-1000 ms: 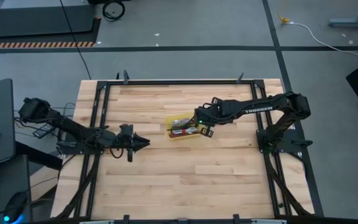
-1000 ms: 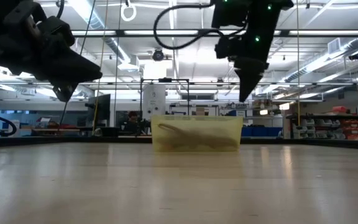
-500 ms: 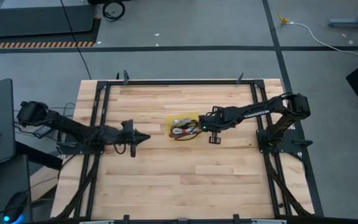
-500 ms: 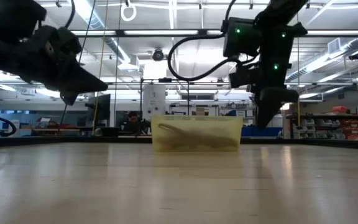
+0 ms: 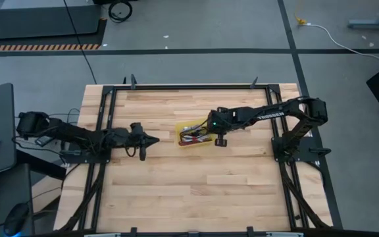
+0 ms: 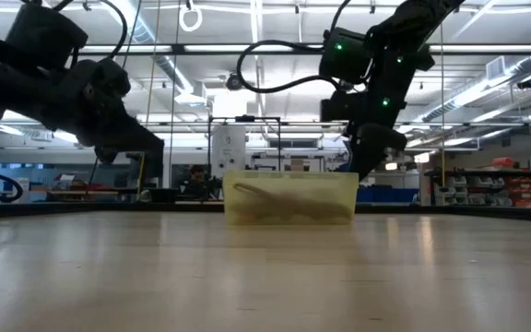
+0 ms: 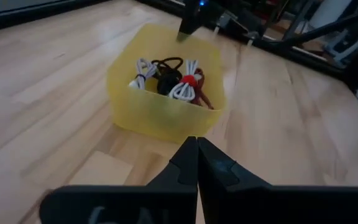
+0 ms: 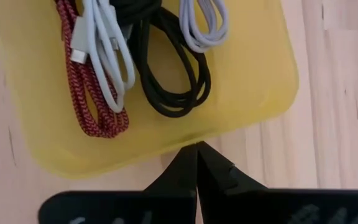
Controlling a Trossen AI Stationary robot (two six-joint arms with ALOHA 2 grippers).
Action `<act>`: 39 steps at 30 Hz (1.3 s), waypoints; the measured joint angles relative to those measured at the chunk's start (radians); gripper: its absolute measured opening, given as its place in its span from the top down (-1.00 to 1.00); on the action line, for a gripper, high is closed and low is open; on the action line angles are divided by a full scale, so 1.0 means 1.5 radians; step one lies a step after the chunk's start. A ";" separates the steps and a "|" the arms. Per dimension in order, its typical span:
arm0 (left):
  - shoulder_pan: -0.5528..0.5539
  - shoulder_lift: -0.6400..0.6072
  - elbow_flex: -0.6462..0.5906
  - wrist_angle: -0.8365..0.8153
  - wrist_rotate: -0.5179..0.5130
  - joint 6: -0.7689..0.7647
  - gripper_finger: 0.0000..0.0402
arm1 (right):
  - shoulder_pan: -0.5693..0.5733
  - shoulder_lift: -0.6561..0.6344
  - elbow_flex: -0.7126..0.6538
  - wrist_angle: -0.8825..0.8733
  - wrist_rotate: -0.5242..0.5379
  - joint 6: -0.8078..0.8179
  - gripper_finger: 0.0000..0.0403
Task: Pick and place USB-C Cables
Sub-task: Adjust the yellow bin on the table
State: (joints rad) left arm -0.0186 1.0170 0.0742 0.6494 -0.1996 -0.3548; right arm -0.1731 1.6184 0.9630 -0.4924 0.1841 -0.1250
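Note:
A translucent yellow bin [image 5: 199, 144] [image 6: 290, 198] stands on the table and holds the coiled cable bundles. In the right wrist view a dark red one [image 8: 89, 93], a grey-silver one [image 8: 107, 56] and a black one [image 8: 173, 81] lie on its floor. The left wrist view also shows a white bundle with a red band [image 7: 188, 84]. My right gripper [image 5: 208, 130] [image 8: 197, 149] is shut and points down over the bin's right rim. My left gripper [image 5: 155, 140] [image 7: 197, 146] is shut, left of the bin, pointing at it.
The black frame rails [image 5: 104, 125] run along the table's left, right and far edges. Bare wood lies on the near half of the table [image 5: 196, 191]. The room with shelves and lights shows behind the bin in the low view.
My right gripper has come down from high above the bin to about rim height, swinging toward the table's right edge and then back to the bin. My left gripper has drifted toward the far edge and a little lower. The bin and cables have stayed put.

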 joint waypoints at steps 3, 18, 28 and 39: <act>0.006 0.009 0.000 -0.008 0.005 0.025 0.99 | -0.003 0.000 0.000 -0.003 -0.002 -0.001 1.00; 0.038 0.139 0.213 -0.344 0.015 0.153 1.00 | -0.004 0.000 0.000 -0.002 -0.020 0.015 1.00; 0.093 0.183 0.296 -0.476 0.052 0.157 0.98 | 0.005 0.000 0.001 -0.017 -0.022 0.029 1.00; 0.139 0.183 0.297 -0.515 0.124 0.139 0.99 | 0.005 0.000 0.001 -0.017 -0.021 0.028 1.00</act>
State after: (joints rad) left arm 0.1894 1.2919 0.5190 -0.1226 -0.0135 -0.1456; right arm -0.1658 1.6184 0.9638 -0.5175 0.1524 -0.0825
